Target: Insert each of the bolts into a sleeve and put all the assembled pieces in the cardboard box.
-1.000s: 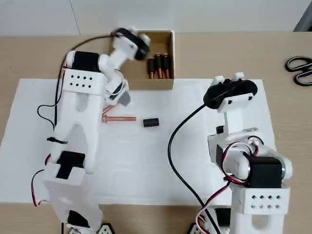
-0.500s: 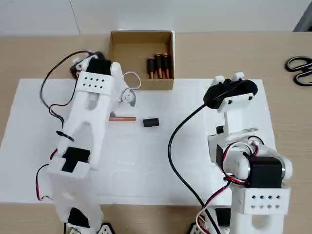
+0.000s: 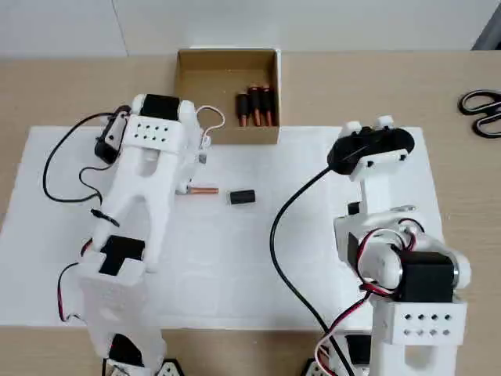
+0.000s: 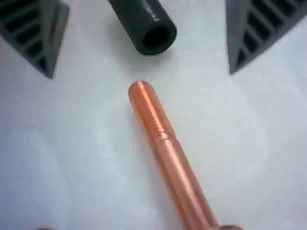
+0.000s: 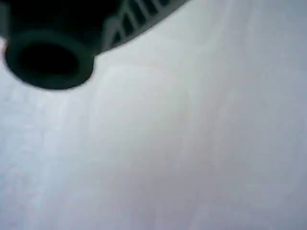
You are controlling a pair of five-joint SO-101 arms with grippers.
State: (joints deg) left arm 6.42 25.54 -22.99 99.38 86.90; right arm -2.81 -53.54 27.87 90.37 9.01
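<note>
A copper bolt [image 3: 206, 190] lies on the white sheet, its threaded tip toward a loose black sleeve [image 3: 242, 197] a short gap away. My left gripper [image 4: 141, 71] hangs open just above them. Its grey ribbed fingers [image 4: 33, 33] stand on either side of the sleeve [image 4: 144, 24] and of the tip of the bolt [image 4: 165, 153], touching neither. Three assembled pieces [image 3: 256, 106] lie in the cardboard box [image 3: 196, 78] at the back. My right gripper [image 5: 62, 33] is shut on another black sleeve [image 5: 48, 60], held above the sheet on the right side.
The white sheet [image 3: 235, 258] covers most of the wooden table. Scissors [image 3: 481, 110] lie at the far right edge. The right arm's black wrist housing [image 3: 369, 149] and its cable [image 3: 290, 227] stand to the right of the loose sleeve.
My left arm has drawn back from the cardboard box and come down over the bolt's threaded tip. The bolt, the loose sleeve and the right arm have not moved.
</note>
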